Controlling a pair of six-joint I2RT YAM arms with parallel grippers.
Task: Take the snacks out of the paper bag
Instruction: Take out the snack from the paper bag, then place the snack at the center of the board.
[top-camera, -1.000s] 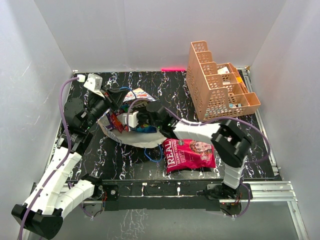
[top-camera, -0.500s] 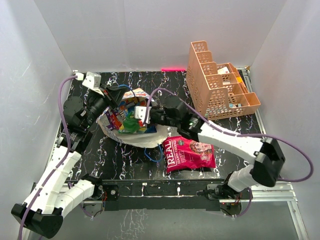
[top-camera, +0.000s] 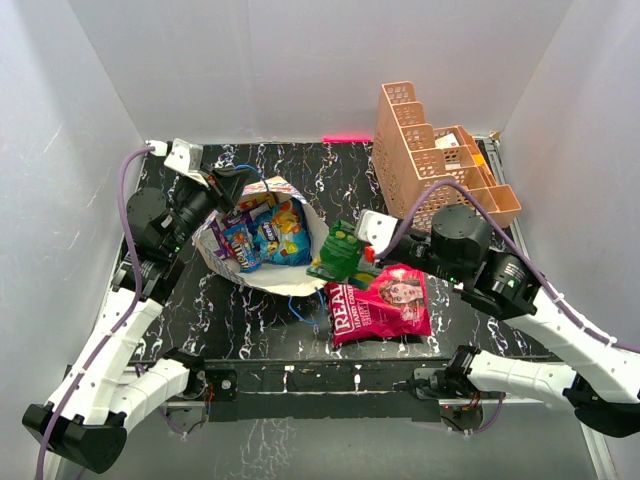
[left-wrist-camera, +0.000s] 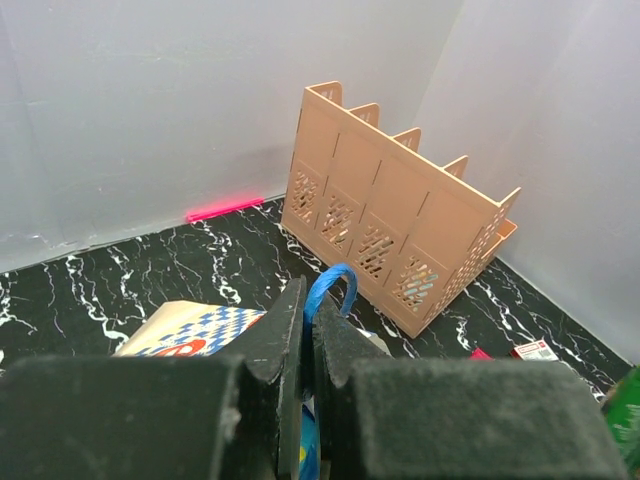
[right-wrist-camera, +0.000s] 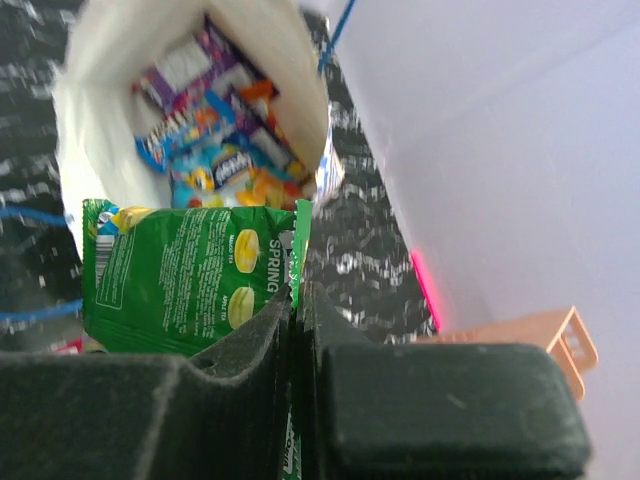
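One large red bag (top-camera: 378, 305) lies flat on the black marbled table (top-camera: 330, 175), nearest the arm bases. Just behind it, one green packet (top-camera: 338, 252) hangs outside the paper bag (top-camera: 288, 280), above the table between the red bag and the paper bag's mouth. The single paper bag lies tipped on its side with its white mouth open toward the right arm. At least three packets (top-camera: 262, 235) are heaped inside, blue, purple and orange among them; an exact count cannot be made. Farther back stands one orange rack (top-camera: 440, 170), and one pink strip (top-camera: 345, 138) lies at the far wall.

The right gripper (right-wrist-camera: 296, 300) has its fingers pressed together on the edge of the green packet. The left gripper (left-wrist-camera: 308, 315), at the bag's far rim, is pinched narrow on the blue cord handle (left-wrist-camera: 331, 285), whose loop sticks out past the fingertips.
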